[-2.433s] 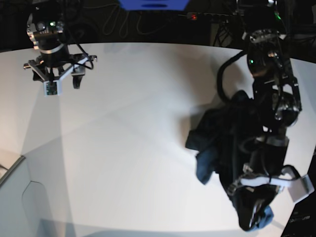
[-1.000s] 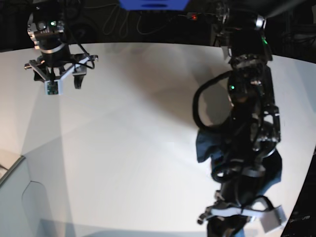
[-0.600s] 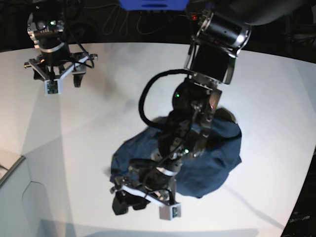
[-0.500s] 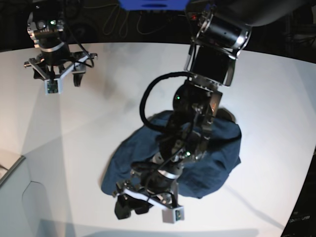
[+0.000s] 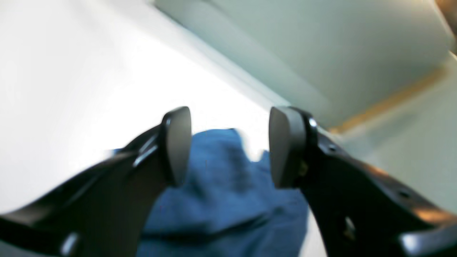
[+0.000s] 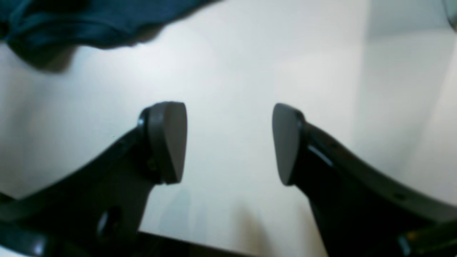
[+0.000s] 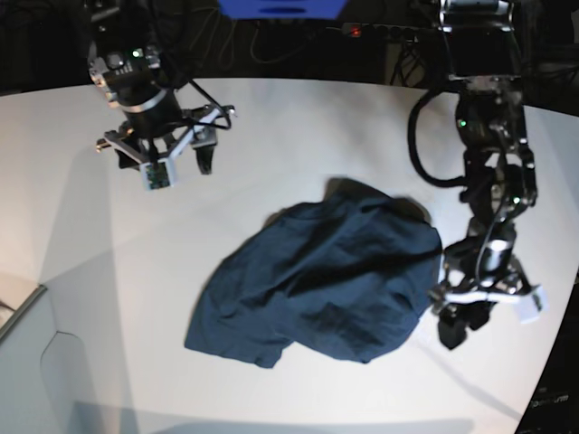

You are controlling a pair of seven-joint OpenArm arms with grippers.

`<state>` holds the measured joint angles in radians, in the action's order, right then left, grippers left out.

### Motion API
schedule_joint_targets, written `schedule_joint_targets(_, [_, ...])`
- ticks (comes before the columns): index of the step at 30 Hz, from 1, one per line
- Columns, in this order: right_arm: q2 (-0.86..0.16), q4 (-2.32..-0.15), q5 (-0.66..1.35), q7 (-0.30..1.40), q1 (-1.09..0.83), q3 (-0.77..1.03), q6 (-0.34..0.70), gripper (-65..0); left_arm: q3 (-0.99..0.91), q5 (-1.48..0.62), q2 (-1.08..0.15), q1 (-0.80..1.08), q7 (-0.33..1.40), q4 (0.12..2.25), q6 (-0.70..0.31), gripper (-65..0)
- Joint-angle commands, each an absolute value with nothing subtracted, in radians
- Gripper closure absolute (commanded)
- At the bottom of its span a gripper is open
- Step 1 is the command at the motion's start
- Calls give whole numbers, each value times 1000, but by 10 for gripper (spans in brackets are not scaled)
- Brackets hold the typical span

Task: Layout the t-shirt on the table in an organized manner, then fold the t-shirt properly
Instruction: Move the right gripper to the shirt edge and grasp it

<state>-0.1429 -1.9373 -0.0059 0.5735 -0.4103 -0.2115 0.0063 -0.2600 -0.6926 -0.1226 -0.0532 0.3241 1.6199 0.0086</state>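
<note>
Layout step in hand: t-shirt (image 7: 317, 280) lies rumpled mid-table (image 7: 271, 145), nothing holds it. Left gripper (image 7: 470, 316) beside shirt's edge, jaws apart, empty. Right gripper (image 7: 163, 155) wide open, empty, well apart. Next, likely: grip edges, spread flat

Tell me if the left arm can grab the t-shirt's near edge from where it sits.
Not yet. The left gripper is open beside the t-shirt, whose edge lies between its jaws in the wrist view, but it is still well above the table and must first move to the edge.
</note>
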Motion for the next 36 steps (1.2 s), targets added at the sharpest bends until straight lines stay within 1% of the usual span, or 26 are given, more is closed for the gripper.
schedule_joint_targets(1, [-136, -1933, -5, 552, -390, -231, 7, -385, -303, -697, -139, -36, 303, 1652, -2, -334])
schedule_joint_targets(6, [-105, -1782, -5, 552, -257, -335, 7, -391, -506, -697, -148, 88, 311, 1682, -4, -334])
schedule_joint_targets(10, [-82, -1656, -5, 552, -147, -394, 7, -420, -576, -697, -148, 163, 311, 1685, -4, -334])
schedule_joint_targets(15, [-79, -1488, -5, 549, 1, -456, 7, -427, -585, -697, -148, 243, 311, 1685, -4, -334])
schedule_joint_targets(20, [-79, -1366, -4, 541, 102, -490, 7, -427, -585, -697, -142, 291, 311, 1687, -4, -334])
schedule_joint_targets(28, [-76, -1247, -4, 538, 232, -639, 7, -427, -582, -697, -140, 335, 311, 1687, -4, -334])
schedule_joint_targets(30, [-54, -1201, -4, 530, 257, -659, 7, -427, -585, -697, -140, 344, 311, 1687, -4, -334])
schedule_joint_targets(36, [-13, -1029, -4, 437, 306, -661, 7, -423, -587, -697, -142, 346, 311, 1687, -4, -334])
